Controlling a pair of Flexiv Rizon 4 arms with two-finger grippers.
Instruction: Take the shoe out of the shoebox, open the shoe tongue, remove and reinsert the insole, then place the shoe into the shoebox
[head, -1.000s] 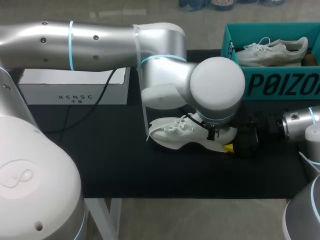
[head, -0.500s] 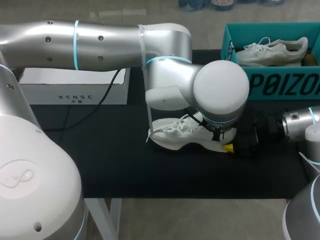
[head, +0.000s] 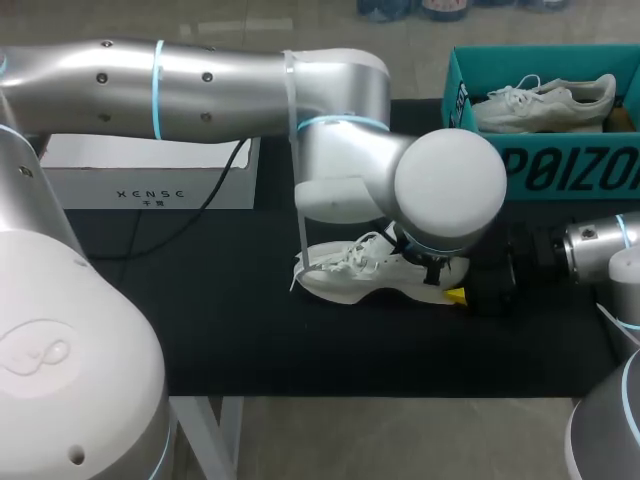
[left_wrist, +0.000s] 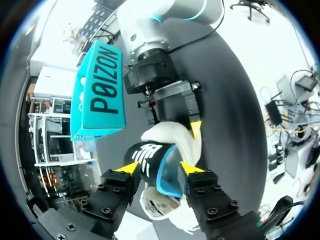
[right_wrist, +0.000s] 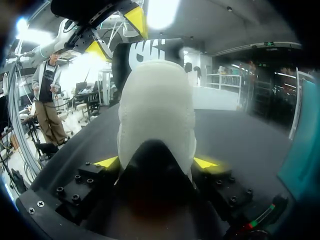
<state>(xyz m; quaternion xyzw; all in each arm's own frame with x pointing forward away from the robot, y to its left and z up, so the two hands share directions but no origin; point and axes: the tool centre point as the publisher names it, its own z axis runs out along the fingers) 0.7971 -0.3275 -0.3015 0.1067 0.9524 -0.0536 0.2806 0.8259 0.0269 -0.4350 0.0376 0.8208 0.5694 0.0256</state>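
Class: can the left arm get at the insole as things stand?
Probably yes: the insole stands by the opening left gripper; the right gripper holds the shoe only at its heel, leaving the way free.

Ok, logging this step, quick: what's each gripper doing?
Left gripper: opening at the insole.
Right gripper: shut on the shoe, at its heel.

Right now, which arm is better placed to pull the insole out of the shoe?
Left. The left hand is opening at the insole, above the shoe. The right hand clamps the shoe's heel and is probably needed to steady it.
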